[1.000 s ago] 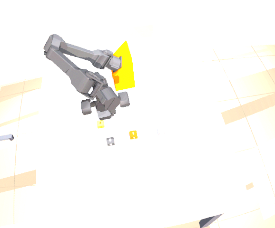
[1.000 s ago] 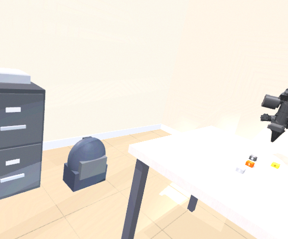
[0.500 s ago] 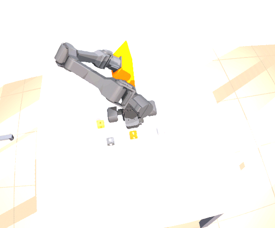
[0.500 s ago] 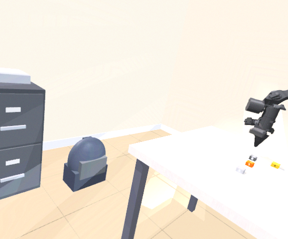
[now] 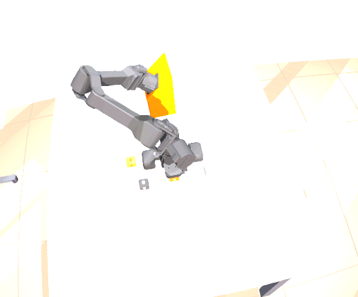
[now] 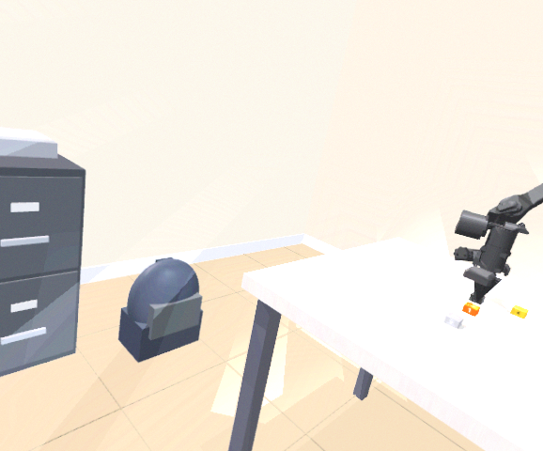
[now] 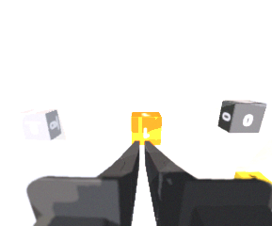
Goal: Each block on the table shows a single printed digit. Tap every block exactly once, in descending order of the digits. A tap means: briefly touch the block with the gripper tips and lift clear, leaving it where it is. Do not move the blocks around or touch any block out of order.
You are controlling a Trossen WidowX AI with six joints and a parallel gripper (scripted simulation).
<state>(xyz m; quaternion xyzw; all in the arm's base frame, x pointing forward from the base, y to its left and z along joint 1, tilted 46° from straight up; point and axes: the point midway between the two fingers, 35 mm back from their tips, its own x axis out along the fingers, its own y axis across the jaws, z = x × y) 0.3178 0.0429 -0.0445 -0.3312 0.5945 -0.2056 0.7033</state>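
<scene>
My gripper point(image 7: 141, 145) point(image 6: 478, 300) is shut and empty, its tips low beside the orange block. The orange block point(image 5: 174, 179) point(image 6: 471, 309) point(image 7: 146, 128) shows a 1; it is just ahead of the tips in the wrist view. A dark grey block point(image 5: 144, 184) point(image 7: 248, 118) with a white 0 is to the right in the wrist view. A yellow block point(image 5: 130, 161) point(image 6: 519, 312) point(image 7: 251, 176) is partly hidden by the right finger there. A pale grey block point(image 5: 204, 171) point(image 6: 453, 320) point(image 7: 36, 125) is at the left; its digit is unclear.
The blocks stand on a white table point(image 5: 204, 239) point(image 6: 349, 291). A bright yellow and orange panel point(image 5: 165, 86) is at the arm's base. A dark drawer cabinet point(image 6: 23, 262) and a blue backpack point(image 6: 162, 296) stand on the floor away from the arm.
</scene>
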